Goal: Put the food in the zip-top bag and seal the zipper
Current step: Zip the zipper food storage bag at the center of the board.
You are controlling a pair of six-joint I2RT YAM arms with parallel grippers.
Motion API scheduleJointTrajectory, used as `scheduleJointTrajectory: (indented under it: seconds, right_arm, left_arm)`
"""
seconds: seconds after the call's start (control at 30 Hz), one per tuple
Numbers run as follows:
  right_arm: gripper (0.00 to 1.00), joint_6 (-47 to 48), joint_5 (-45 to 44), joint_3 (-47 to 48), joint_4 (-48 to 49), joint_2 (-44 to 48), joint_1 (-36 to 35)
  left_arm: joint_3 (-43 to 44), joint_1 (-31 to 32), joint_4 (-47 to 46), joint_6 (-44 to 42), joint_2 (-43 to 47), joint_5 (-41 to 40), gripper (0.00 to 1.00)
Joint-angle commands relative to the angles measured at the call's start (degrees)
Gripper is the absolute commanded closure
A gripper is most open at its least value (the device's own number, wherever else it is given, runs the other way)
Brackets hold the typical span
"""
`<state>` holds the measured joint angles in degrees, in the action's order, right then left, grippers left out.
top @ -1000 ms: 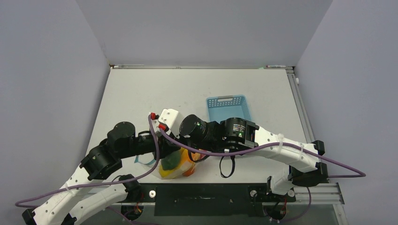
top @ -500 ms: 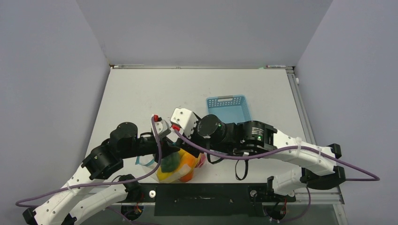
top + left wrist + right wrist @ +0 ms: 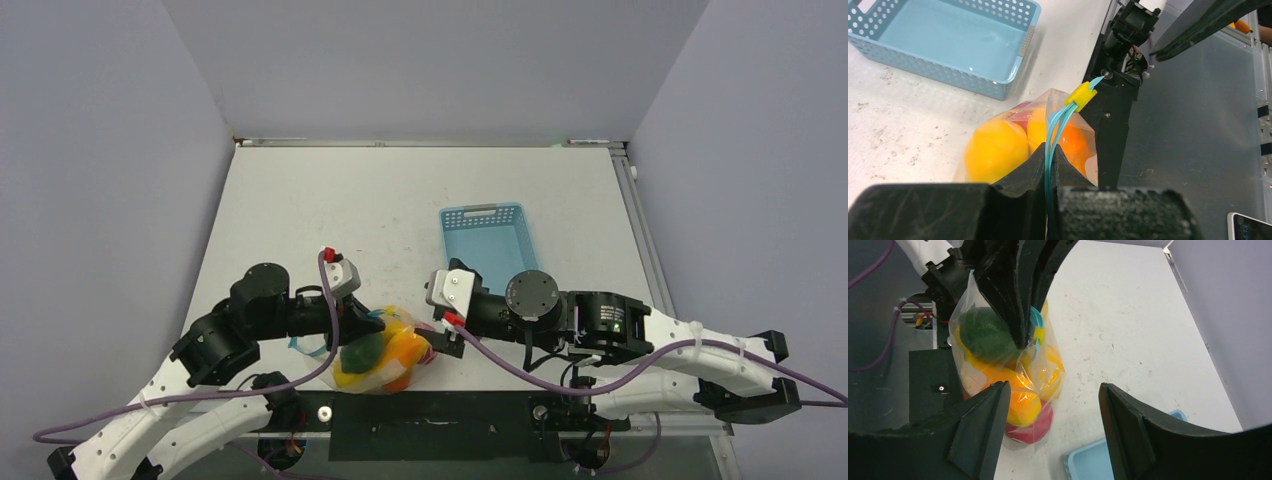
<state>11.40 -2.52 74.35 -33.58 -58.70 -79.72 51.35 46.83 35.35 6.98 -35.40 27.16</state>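
The zip-top bag (image 3: 384,358) sits near the table's front edge, filled with the food: a green lime (image 3: 982,335), a yellow lemon (image 3: 992,150), an orange (image 3: 1075,144) and a red apple (image 3: 1034,426). My left gripper (image 3: 377,323) is shut on the teal zipper (image 3: 1052,135) at the bag's top, its jaws pressed together around the strip. A yellow slider (image 3: 1080,95) sits at the strip's far end. My right gripper (image 3: 444,338) is just right of the bag, open and holding nothing. In the right wrist view, my right gripper (image 3: 1054,387) frames the bag (image 3: 1013,375) from a short distance.
The light-blue lattice basket (image 3: 487,232) stands empty behind the right arm; its near wall (image 3: 948,75) also shows in the left wrist view. Purple cables (image 3: 500,358) loop over both arms. The black front rail (image 3: 430,415) runs just below the bag.
My right gripper has opened, let go of the bag's top and drawn back to the right. My left gripper has closed on the zipper strip, and the bag now lies more visible.
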Motion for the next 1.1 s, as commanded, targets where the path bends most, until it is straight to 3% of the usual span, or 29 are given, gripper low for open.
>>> scheduleJointTrajectory:
  seconds: [0.0,0.37,0.57,0.87,1.07]
  right_arm:
    - [0.34,3.57,7.7,-4.62,10.03,2.94,-0.28]
    - [0.35,4.27,11.38,-8.9,17.9,0.51,-0.33]
    - [0.45,3.97,13.61,-7.52,18.01,-2.54,-0.3]
    - [0.71,3.62,13.77,-6.62,18.25,-4.08,-0.34]
    - [0.76,3.21,14.43,-6.98,18.99,-3.37,-0.3]
  left_arm:
    - [2.45,0.11,-4.91,2.31,1.46,4.63,1.0]
    - [3.56,0.11,-5.53,3.54,2.43,7.91,1.0]
    - [4.22,0.15,-5.86,3.74,2.79,9.02,1.0]
    - [4.32,0.13,-6.63,3.99,2.83,10.8,1.0]
    - [4.02,0.11,-6.6,3.9,2.87,11.25,1.0]
